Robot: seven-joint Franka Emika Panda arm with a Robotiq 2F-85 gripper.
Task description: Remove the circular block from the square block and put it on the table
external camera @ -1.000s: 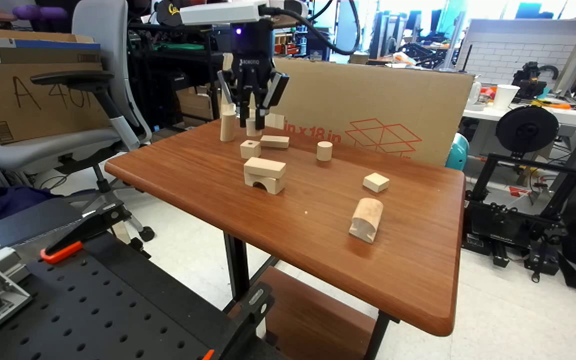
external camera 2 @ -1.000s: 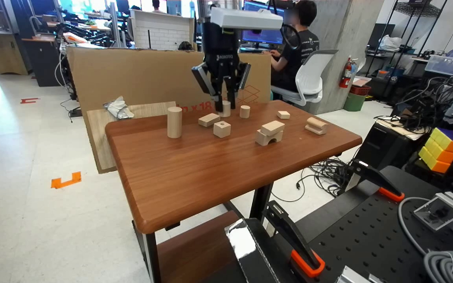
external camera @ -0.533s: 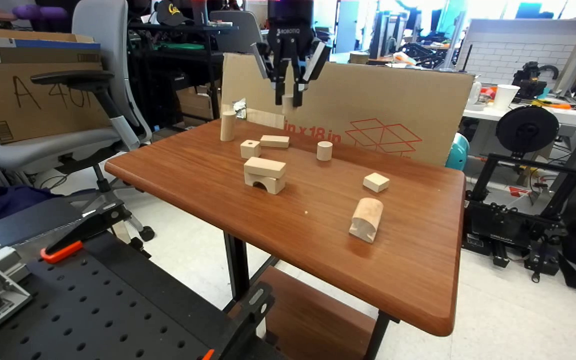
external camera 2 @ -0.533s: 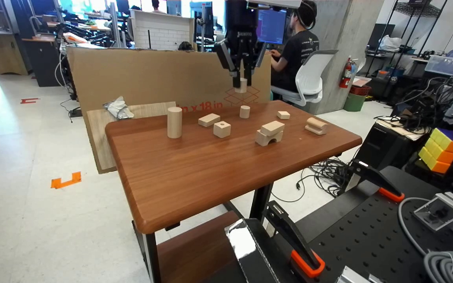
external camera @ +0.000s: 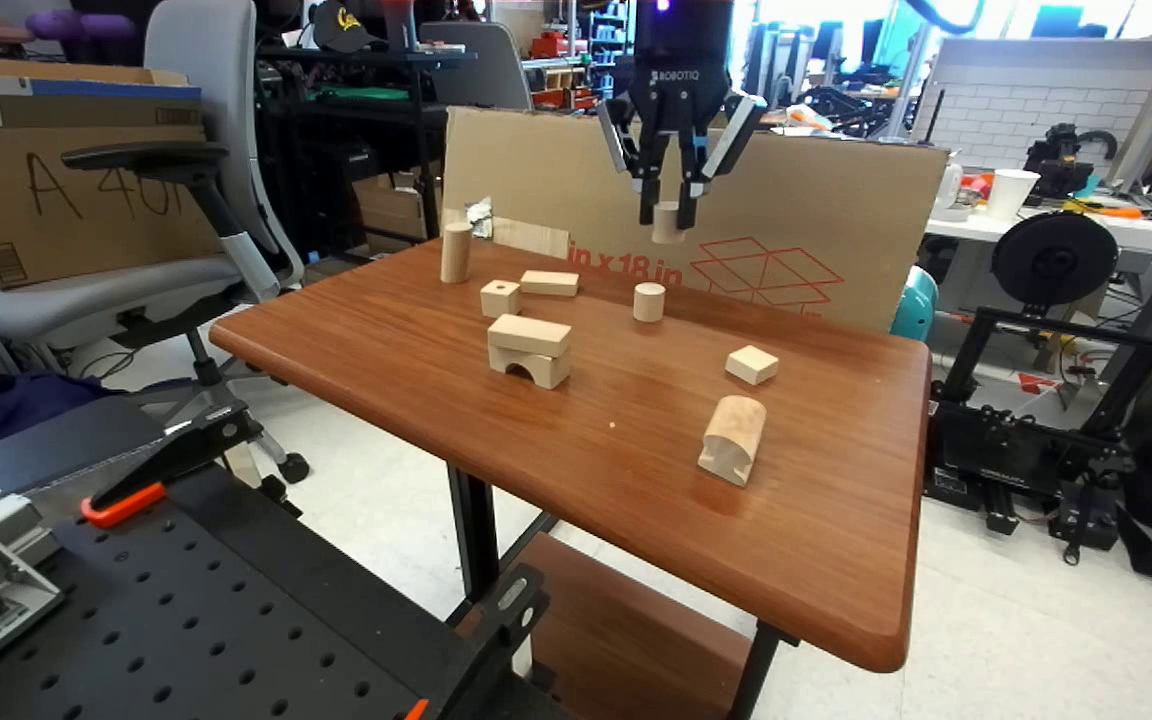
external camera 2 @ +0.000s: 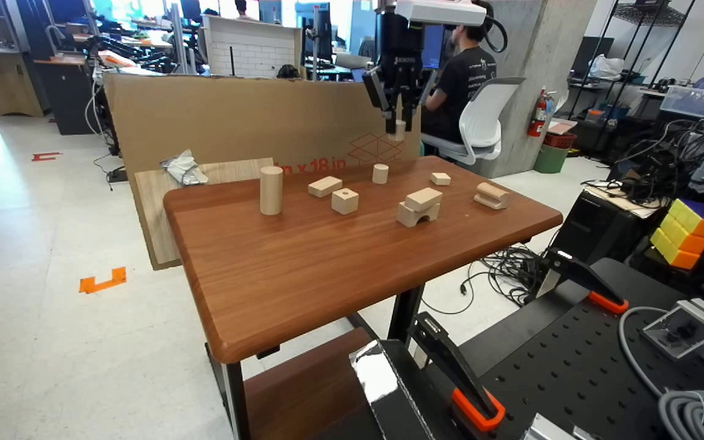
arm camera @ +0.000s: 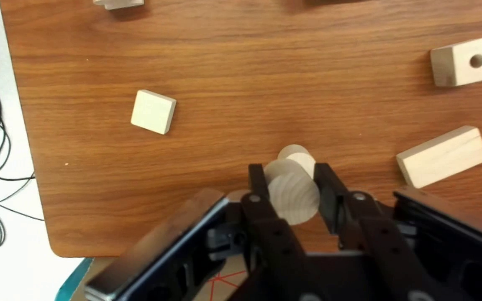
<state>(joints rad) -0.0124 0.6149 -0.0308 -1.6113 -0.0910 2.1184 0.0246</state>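
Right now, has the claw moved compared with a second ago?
Yes. In both exterior views, the claw has shifted toward the picture's right and sits higher in the picture, judged against the cardboard behind it.

The place looks like a robotics lab. In an exterior view, an end effector (external camera: 667,212) marked ROBOTIQ hangs at upper centre, a perforated bench (external camera: 236,625) with a clamp (external camera: 174,458) takes the lower left of the frame, and a 3D printer (external camera: 1021,450) stands near the right edge. In an exterior view, a person (external camera 2: 465,82) sits before a monitor (external camera 2: 432,52) at upper right; below lie tangled cables (external camera 2: 514,272).
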